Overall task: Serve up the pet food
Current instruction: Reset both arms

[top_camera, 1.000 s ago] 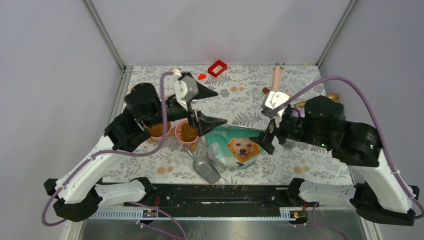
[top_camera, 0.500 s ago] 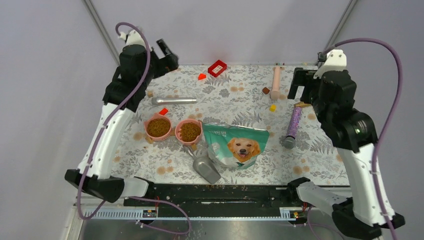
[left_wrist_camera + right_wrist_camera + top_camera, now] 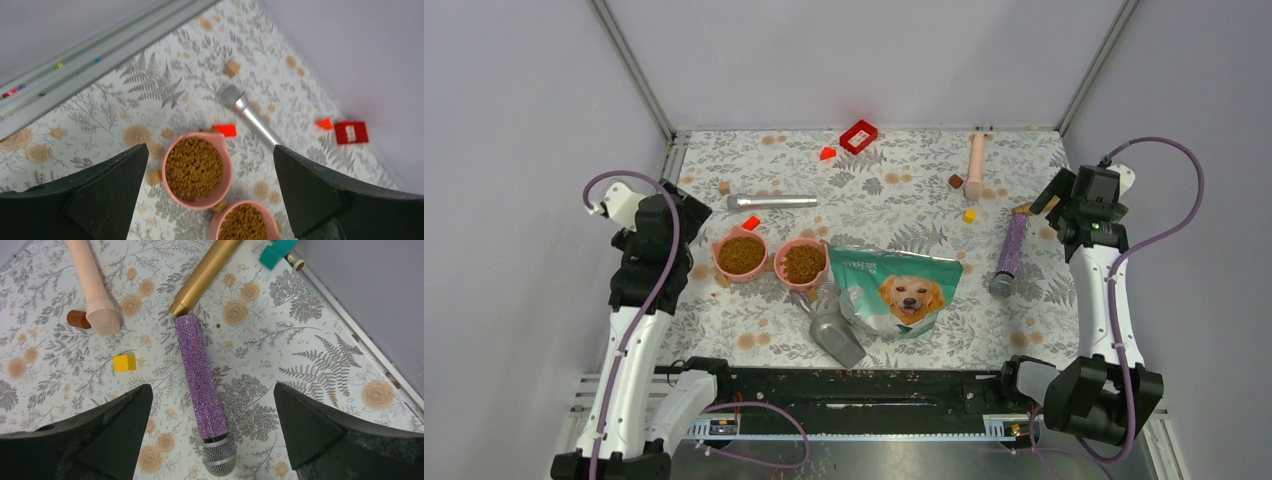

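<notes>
Left tool open, right tool open, arms folded at table sides

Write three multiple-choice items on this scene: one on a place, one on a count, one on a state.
1. Where does the grey scoop lie?
A: beside the pouch's near left corner. B: on top of the pouch. C: against the far wall.
2. How many pink bowls hold kibble?
A: one. B: two. C: three.
3. How do the left gripper and right gripper stand?
A: both shut. B: both open, holding nothing. C: one shut on the scoop.

Key: 1 A, the top view shows it there. 2 B, both show brown fill. 3 B, each wrist view shows fingers wide apart.
</notes>
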You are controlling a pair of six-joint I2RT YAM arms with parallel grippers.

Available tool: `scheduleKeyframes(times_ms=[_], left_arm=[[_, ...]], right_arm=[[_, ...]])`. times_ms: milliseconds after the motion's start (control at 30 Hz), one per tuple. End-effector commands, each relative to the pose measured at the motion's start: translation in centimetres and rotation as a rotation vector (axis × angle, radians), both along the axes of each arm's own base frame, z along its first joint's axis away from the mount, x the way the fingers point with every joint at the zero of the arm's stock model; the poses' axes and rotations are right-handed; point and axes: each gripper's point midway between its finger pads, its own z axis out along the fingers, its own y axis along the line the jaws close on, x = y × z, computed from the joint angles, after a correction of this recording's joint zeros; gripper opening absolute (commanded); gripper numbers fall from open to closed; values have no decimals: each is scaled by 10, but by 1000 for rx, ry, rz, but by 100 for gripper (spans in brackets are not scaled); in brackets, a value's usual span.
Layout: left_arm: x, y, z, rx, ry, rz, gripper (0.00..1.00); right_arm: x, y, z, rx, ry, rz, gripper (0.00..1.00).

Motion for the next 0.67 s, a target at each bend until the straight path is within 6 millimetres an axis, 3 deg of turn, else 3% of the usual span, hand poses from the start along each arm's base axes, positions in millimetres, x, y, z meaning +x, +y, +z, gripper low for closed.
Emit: scheduleKeyframes(times_ms=[0,100,400,633], left_arm=[[-4,18,15,34,-105,98,99],[4,4,14,28,-136,3,99],[9,-14,17,32,-190,-117,99],[7,-11,14,74,-216,-120,99]], right_arm=[[25,-2,3,11,-176,-13,100],[29,0,6,7,-258,2,99],[15,2,30,-21,-369,-8,99],[18,14,39,-15,-433,66,99]])
